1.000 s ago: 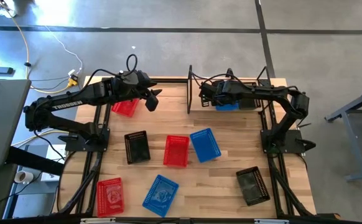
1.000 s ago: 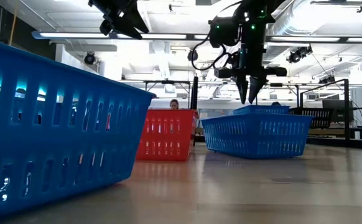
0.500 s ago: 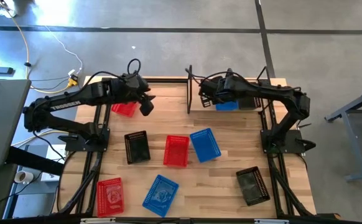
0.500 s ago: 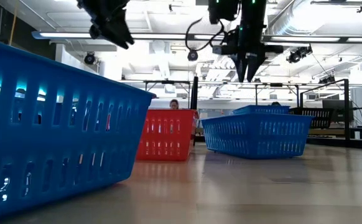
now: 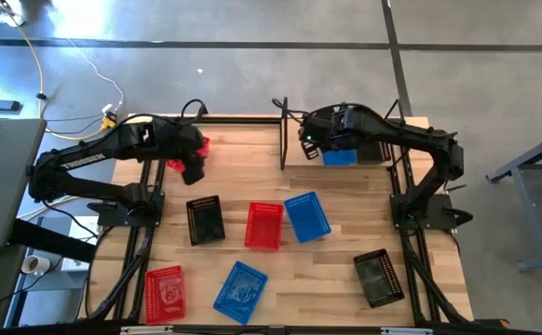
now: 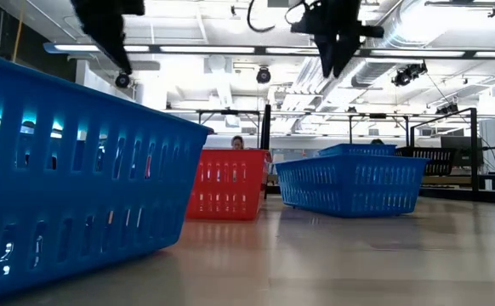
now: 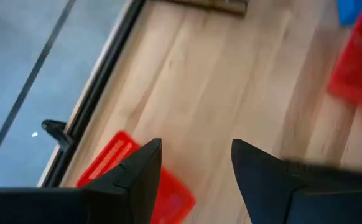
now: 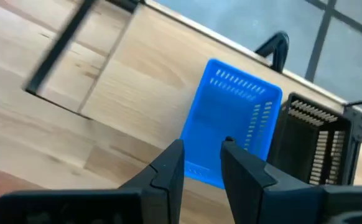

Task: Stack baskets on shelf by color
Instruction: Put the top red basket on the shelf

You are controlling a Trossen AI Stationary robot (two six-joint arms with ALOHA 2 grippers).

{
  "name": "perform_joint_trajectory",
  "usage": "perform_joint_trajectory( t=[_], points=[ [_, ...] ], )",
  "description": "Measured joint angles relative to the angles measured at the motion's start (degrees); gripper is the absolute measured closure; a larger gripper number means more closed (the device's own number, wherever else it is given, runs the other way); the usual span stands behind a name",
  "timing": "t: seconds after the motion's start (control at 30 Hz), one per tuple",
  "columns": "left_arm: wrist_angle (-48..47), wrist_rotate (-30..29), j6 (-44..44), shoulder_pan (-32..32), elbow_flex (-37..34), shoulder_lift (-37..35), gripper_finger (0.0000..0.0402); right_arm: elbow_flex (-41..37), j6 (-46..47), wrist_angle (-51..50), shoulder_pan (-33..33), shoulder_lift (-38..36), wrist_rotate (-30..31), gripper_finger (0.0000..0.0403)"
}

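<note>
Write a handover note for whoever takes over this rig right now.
Left gripper: open, empty, over the far-left red basket.
Right gripper: open, empty, above the shelf.
On the shelf: blue basket with black basket beside it.
Loose on the table: middle red, corner red, middle blue, near blue, left black, right black.
Done: two baskets shelved, no stack visible.
Left: shelve the other seven, stacked by colour.
</note>
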Motion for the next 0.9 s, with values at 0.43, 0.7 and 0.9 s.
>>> perform_joint_trajectory(
  t=[0.43, 0.7, 0.9],
  points=[
    [-7.9, 8.7, 15.2, 0.0, -2.7, -0.9, 0.0216, 16.7, -17.8, -5.8, -2.5, 0.0, 3.0, 0.0313],
    [-8.6, 7.2, 15.3, 0.0, -8.2, 1.7, 0.0216, 22.0, -25.9, -7.9, -4.2, 0.0, 3.0, 0.0313],
    [-8.5, 4.1, 15.3, 0.0, -10.3, 5.7, 0.0216, 22.0, -28.4, -8.1, -4.8, 0.0, 2.5, 0.0313]
  ],
)
